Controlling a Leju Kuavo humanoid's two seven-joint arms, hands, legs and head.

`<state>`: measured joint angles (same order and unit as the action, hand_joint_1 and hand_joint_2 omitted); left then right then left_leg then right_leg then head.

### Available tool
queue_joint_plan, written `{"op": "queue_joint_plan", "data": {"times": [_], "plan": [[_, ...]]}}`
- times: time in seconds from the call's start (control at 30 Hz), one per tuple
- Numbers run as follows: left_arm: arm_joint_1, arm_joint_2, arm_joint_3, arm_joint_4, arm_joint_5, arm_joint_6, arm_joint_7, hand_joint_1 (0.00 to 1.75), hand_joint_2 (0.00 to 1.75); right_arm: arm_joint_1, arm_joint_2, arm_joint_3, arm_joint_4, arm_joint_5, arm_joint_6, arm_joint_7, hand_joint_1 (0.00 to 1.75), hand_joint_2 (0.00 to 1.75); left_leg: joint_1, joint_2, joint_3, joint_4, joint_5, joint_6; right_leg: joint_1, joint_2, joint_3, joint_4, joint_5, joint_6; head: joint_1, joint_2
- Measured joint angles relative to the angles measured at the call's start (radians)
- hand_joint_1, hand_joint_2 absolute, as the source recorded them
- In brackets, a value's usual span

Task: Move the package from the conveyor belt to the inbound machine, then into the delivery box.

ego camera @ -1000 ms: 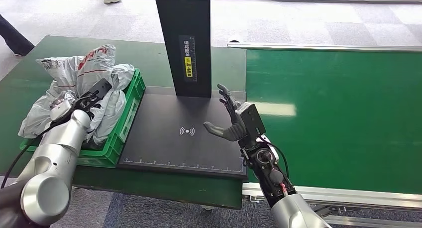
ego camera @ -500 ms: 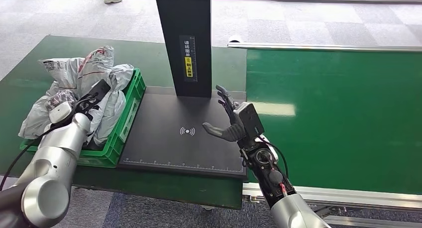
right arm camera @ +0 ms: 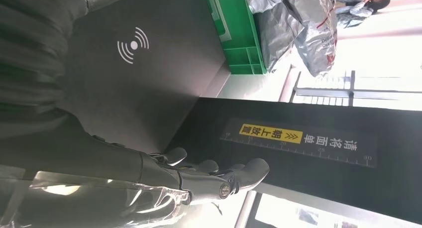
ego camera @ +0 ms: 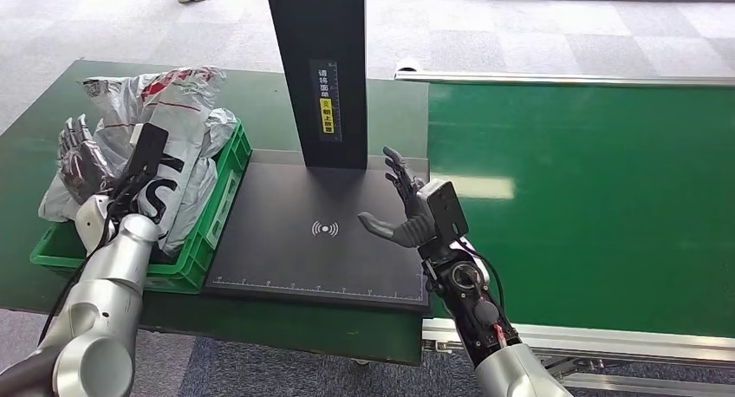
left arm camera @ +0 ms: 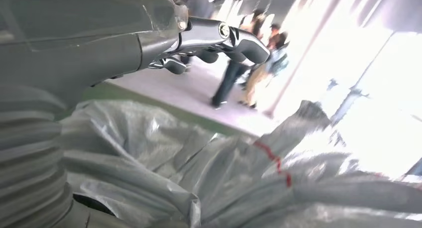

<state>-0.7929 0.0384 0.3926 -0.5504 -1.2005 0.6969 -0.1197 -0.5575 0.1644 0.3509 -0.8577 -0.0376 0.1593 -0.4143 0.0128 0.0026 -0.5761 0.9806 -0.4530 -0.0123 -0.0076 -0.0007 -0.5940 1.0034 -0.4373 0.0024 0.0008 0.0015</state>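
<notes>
We find the package, a grey plastic mailer bag, lying in the green delivery box at the worktop's left edge, beside the inbound machine. We judge it light, soft and slippery; take hold at a bunched fold. Its red lettering is unreadable; the machine's yellow label carries Chinese characters. Our left hand is spread above the bags, holding nothing. Our right hand is spread, empty, over the scan plate.

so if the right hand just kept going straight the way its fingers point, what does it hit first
Most likely the black upright column of the inbound machine. The right hand hovers open over the scanner plate, fingers aimed up and away toward the column; the right wrist view shows its labelled face just beyond the fingertips. Depth is unclear.
</notes>
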Motion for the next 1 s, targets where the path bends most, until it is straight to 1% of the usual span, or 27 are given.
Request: {"op": "queue_joint_plan", "data": {"times": [0.1, 0.17, 0.3, 0.37, 0.47, 0.53, 0.73, 1.0], "plan": [[0.031, -0.048, 0.079, -0.134, 0.008, 0.003, -0.183, 0.00, 1.75, 0.000, -0.003, 0.002, -0.002, -0.004, -0.007, -0.001, 0.00, 1.75, 0.000, 0.000, -0.002, 0.000, 0.000, 0.000, 0.000, 0.000, -0.002, 0.000, 0.000, 0.000, 0.000, 0.000], [0.046, -0.085, 0.135, -0.217, 0.025, 0.003, -0.284, 0.00, 1.75, 0.000, -0.004, 0.002, -0.003, -0.004, -0.010, -0.002, 0.00, 1.75, 0.000, 0.000, -0.004, 0.000, 0.000, 0.000, 0.000, 0.000, -0.003, 0.000, 0.000, 0.000, 0.000, 0.000], [0.062, -0.172, 0.243, -0.383, 0.100, 0.003, -0.497, 0.00, 0.00, 0.000, -0.008, 0.003, -0.003, -0.005, -0.015, -0.013, 0.00, 1.75, 0.000, 0.000, -0.005, 0.000, 0.000, 0.000, 0.000, 0.000, -0.004, 0.000, 0.000, 0.000, 0.000, 0.000], [0.072, -0.208, 0.267, -0.460, 0.157, 0.003, -0.559, 0.00, 0.00, 0.000, -0.009, 0.003, -0.003, -0.006, -0.019, -0.019, 0.00, 1.75, 0.000, 0.000, -0.005, 0.000, 0.000, 0.000, 0.000, 0.000, -0.004, 0.000, 0.000, 0.000, 0.000, 0.000], [0.092, -0.250, 0.265, -0.557, 0.225, 0.003, -0.576, 0.00, 0.00, -0.001, -0.011, 0.003, -0.003, -0.008, -0.026, -0.025, 0.00, 1.75, 0.000, 0.000, -0.005, 0.000, 0.000, 0.000, 0.000, 0.000, -0.004, 0.000, 0.000, 0.000, 0.000, 0.000], [0.101, -0.268, 0.260, -0.601, 0.253, 0.003, -0.579, 0.00, 0.00, -0.001, -0.012, 0.003, -0.003, -0.009, -0.027, -0.026, 0.00, 1.75, 0.000, 0.000, -0.005, 0.000, 0.000, 0.000, 0.000, 0.000, -0.004, 0.000, 0.000, 0.000, 0.000, 0.000], [0.115, -0.297, 0.251, -0.675, 0.268, 0.003, -0.581, 0.00, 0.00, -0.001, -0.014, 0.004, -0.003, -0.009, -0.027, -0.027, 0.00, 1.75, 0.000, 0.000, -0.005, 0.000, 0.000, 0.000, 0.000, 0.000, -0.004, 0.000, 0.000, 0.000, 0.000, 0.000], [0.121, -0.309, 0.248, -0.705, 0.273, 0.003, -0.581, 0.00, 0.00, -0.001, -0.015, 0.004, -0.003, -0.009, -0.027, -0.028, 0.00, 1.75, 0.000, 0.000, -0.005, 0.000, 0.000, 0.000, 0.000, 0.000, -0.004, 0.000, 0.000, 0.000, 0.000, 0.000]]}}
